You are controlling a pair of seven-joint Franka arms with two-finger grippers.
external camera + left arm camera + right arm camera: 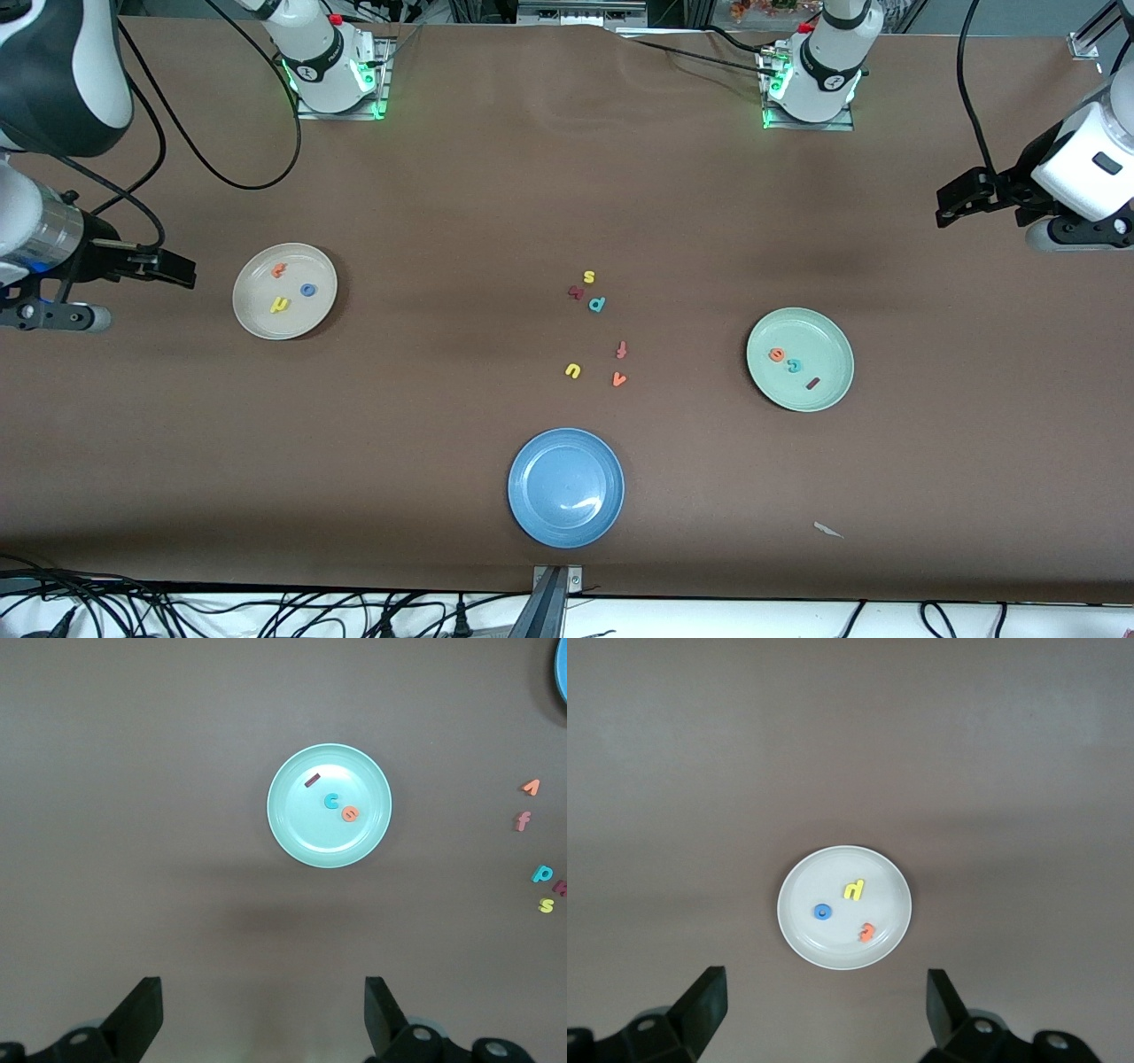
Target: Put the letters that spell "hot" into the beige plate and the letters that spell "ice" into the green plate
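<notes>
My right gripper (182,268) hung with its fingers spread wide and nothing between them, up in the air at my right arm's end of the table. The beige plate (252,323) lay just inward of it, toward the middle of the table. In it sat the yellow h (280,305), the blue o (307,289) and the orange t (279,270), all three apart from one another and well inside the rim. From my right wrist the same plate (799,935) showed below and ahead of my open fingers (700,1005).

My left gripper (950,206) was likewise wide open and empty, raised over my left arm's end of the table. The green plate (833,399) lay inward of it and nearer the front camera, holding the orange e (777,354), the teal c (794,364) and the dark red i (812,383) in a loose row. The i's long axis ran slantwise across the plate.

Each plate was nearest to the arm on its own end, and I judged both words complete, so neither hand had a letter to go for. The leftover letters, s (588,277), p (597,304), f (621,350), u (572,370), v and a dark red one, lay loose on the table between the two plates, well apart from both my grippers, with the blue plate (532,523) nearer the camera than them and bare.
</notes>
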